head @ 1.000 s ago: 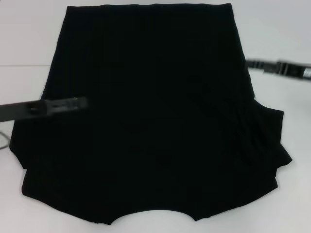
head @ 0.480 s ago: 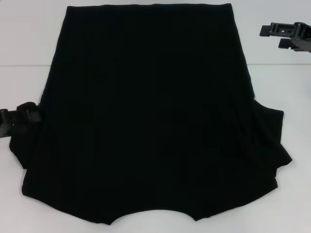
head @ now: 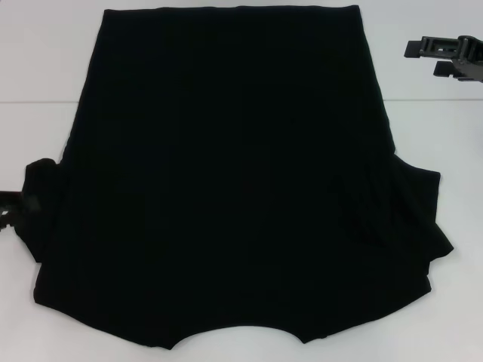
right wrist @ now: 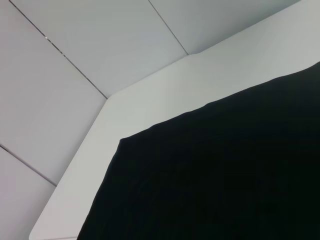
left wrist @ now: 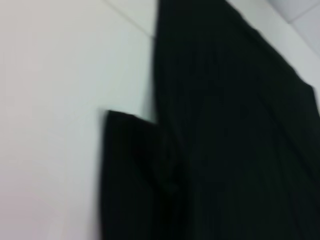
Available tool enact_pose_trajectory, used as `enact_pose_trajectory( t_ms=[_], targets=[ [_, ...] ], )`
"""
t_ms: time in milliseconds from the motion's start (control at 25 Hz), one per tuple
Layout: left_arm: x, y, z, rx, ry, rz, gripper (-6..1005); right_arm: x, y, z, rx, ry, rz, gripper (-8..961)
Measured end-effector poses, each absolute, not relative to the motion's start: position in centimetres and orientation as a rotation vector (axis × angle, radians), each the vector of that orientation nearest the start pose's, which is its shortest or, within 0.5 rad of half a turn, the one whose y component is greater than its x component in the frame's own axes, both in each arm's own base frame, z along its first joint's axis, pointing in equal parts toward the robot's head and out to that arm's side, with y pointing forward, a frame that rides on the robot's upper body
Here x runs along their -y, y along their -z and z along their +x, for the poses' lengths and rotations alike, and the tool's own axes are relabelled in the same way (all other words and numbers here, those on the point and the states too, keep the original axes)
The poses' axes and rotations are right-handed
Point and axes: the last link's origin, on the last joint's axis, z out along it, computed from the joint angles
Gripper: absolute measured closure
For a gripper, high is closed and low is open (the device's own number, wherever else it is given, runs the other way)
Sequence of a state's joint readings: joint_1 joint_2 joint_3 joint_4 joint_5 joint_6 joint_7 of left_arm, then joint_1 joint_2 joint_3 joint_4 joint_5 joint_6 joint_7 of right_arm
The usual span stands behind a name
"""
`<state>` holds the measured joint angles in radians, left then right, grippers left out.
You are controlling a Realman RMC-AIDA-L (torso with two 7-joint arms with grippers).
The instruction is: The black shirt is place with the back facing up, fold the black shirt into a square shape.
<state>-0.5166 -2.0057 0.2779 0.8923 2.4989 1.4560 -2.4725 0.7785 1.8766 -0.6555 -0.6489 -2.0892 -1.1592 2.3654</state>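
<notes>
We see the black shirt (head: 234, 181), plain, spread flat on a white surface, sleeves bunched at both sides.

Both arms out at the sides, low left and high right.
Left gripper (head: 9, 209) sits at the near-left edge of the head view, mostly cut off, finger state unreadable. Right gripper (head: 441, 56) is at the far right, fingers pointing inward with a gap between them.
</notes>
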Motion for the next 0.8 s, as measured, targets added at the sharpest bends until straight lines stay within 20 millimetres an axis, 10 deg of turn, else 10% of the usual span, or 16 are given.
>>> enact_pose_trajectory(
  t_ms=[800],
  targets=[
    [-33.1,-8.7,-38.1,1.987,0.462,-1.572,580,-45.7,-10.4,24.0,-1.473,-0.703,-2.044,11]
  ],
)
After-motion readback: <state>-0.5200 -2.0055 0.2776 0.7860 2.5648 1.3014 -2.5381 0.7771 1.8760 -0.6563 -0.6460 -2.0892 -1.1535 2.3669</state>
